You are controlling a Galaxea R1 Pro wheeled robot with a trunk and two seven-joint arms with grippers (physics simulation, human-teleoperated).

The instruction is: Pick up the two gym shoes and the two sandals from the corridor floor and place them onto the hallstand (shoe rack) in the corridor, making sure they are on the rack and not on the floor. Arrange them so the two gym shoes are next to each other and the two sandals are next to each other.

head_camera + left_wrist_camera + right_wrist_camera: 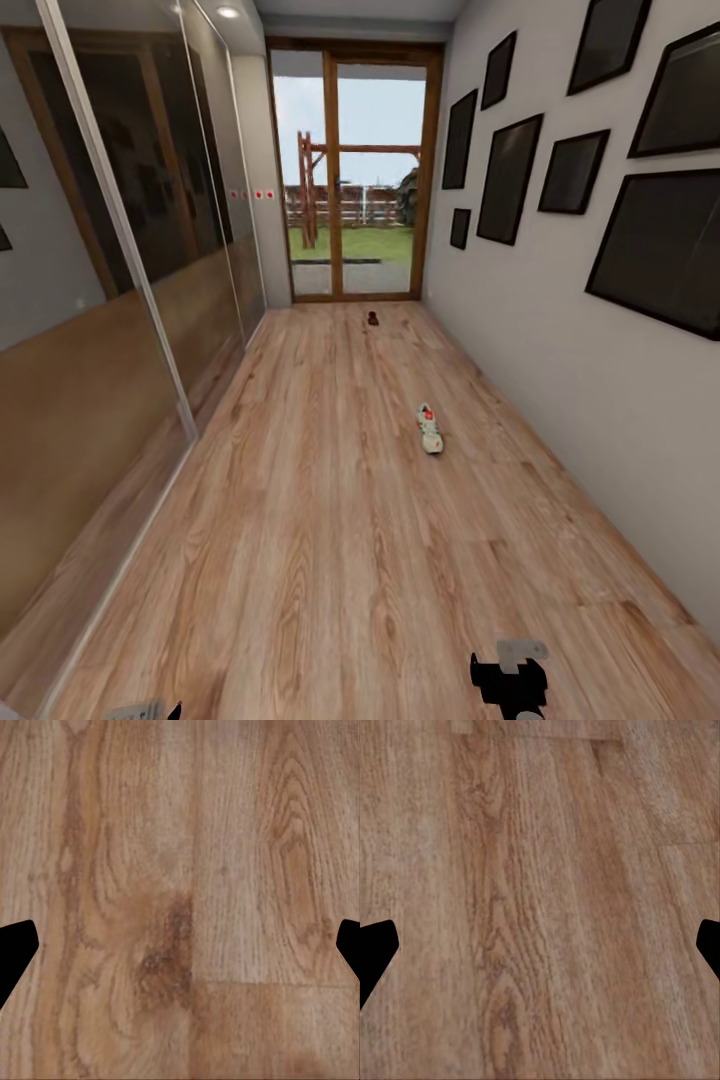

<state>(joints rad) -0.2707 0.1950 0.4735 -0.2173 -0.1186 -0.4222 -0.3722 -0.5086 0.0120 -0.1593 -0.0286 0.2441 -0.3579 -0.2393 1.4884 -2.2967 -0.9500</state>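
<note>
Wood-plank corridor floor (330,520) runs to glazed door (352,175). One gym shoe (430,428) lies alone mid-corridor, nearer right wall. Small dark item (372,319) near door, too small to identify. Right gripper (540,945) and left gripper (180,945) hang over bare planks, jaws wide apart, nothing between. Mirrored wardrobe (130,230) on left, black frames (510,180) on right wall.

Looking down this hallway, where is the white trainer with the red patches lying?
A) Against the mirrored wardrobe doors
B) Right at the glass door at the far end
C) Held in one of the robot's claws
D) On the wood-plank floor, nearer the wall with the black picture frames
D: the white trainer with red patches lies alone on the light brown wood-plank floor, nearer the wall of black picture frames.
</note>
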